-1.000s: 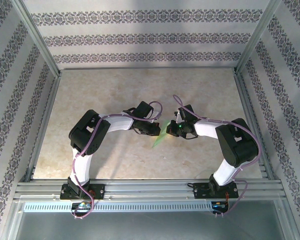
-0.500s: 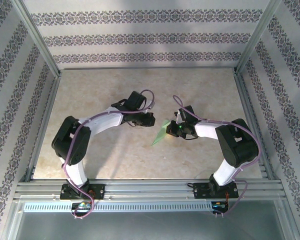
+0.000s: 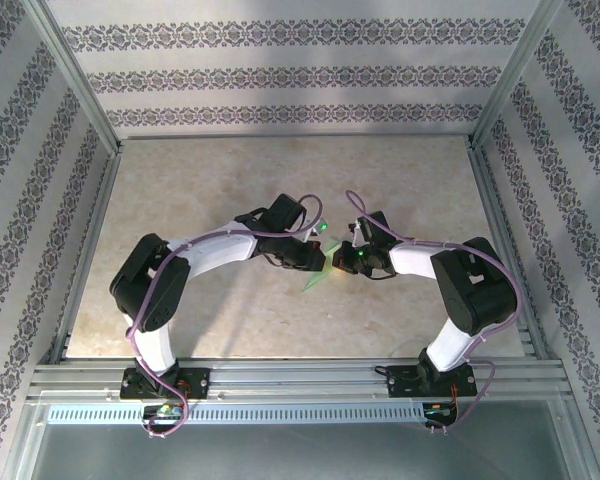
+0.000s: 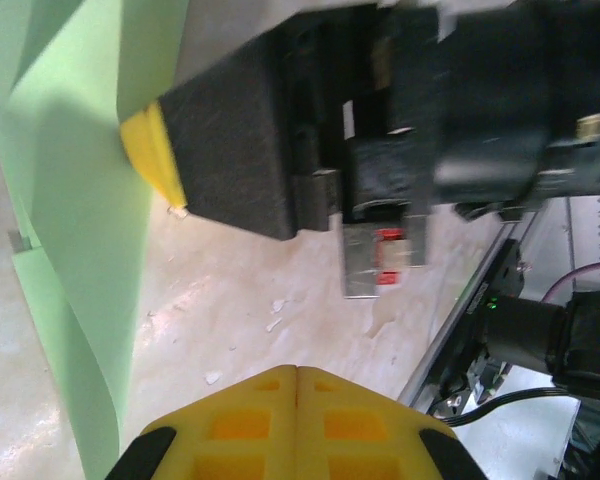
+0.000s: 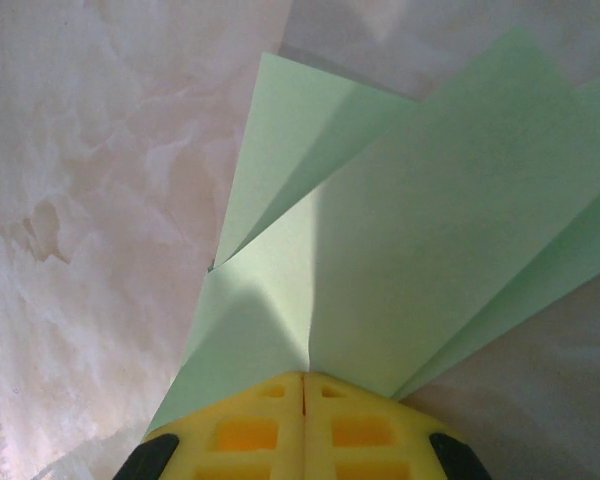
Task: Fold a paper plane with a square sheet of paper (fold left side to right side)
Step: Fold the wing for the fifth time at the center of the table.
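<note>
The right gripper (image 5: 302,378) is pinching the paper plane (image 5: 400,250), its length slanting across the fingertips; the left gripper (image 4: 297,372) is hovering clenched, empty, alongside.

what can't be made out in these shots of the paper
right wrist view: right gripper hides the pinched part of the green paper; right frame edge cuts it off
top view: paper too small to read its folds
left wrist view: top frame edge cuts the paper

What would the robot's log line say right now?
right gripper: shut on folded paper | left gripper: shut, beside it, not touching
</note>
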`<act>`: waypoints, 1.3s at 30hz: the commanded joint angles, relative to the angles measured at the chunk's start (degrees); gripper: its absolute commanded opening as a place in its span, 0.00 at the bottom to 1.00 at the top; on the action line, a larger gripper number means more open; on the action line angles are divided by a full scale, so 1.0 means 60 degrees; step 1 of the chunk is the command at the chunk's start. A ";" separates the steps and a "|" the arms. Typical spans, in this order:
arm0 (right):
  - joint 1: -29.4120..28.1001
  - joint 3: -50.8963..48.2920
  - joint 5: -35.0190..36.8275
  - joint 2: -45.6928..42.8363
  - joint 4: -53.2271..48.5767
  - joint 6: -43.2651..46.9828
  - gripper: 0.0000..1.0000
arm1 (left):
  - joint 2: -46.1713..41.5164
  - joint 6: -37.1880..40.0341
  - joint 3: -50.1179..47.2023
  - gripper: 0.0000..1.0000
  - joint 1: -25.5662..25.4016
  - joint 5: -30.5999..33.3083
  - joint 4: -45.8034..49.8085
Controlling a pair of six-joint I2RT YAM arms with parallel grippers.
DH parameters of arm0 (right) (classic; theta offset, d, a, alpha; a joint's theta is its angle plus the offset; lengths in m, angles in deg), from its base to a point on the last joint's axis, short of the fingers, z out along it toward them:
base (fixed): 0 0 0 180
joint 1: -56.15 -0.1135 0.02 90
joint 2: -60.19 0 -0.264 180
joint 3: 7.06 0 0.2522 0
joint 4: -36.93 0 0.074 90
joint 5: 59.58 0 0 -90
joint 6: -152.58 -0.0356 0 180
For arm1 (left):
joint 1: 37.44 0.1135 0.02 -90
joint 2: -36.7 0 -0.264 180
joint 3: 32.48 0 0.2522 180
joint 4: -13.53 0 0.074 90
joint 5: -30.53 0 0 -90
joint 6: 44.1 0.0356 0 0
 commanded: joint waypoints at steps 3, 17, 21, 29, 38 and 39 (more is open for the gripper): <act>-0.0160 -0.0416 0.0501 0.0479 -0.0941 0.0013 0.00 | 0.0411 -0.0108 -0.0019 0.00 -0.0003 -0.0232 0.0306; -0.0186 -0.0328 0.0485 0.0537 -0.0989 0.0027 0.00 | 0.1048 0.0133 -0.0228 0.00 -0.0018 0.0086 0.0416; -0.0186 -0.0299 0.0485 0.0538 -0.1029 0.0056 0.00 | 0.1199 0.0229 -0.0259 0.00 -0.0017 0.0344 0.0484; -0.0200 -0.0240 0.0470 0.0582 -0.1088 0.0086 0.00 | 0.1407 0.0377 -0.0366 0.00 -0.0017 0.0603 0.0566; -0.0215 -0.0211 0.0470 0.0582 -0.1117 0.0101 0.00 | 0.1512 0.0422 -0.0453 0.00 -0.0017 0.0632 0.0541; -0.0215 -0.0211 0.0470 0.0582 -0.1117 0.0099 0.00 | 0.1537 0.0432 -0.0453 0.00 -0.0017 0.0658 0.0544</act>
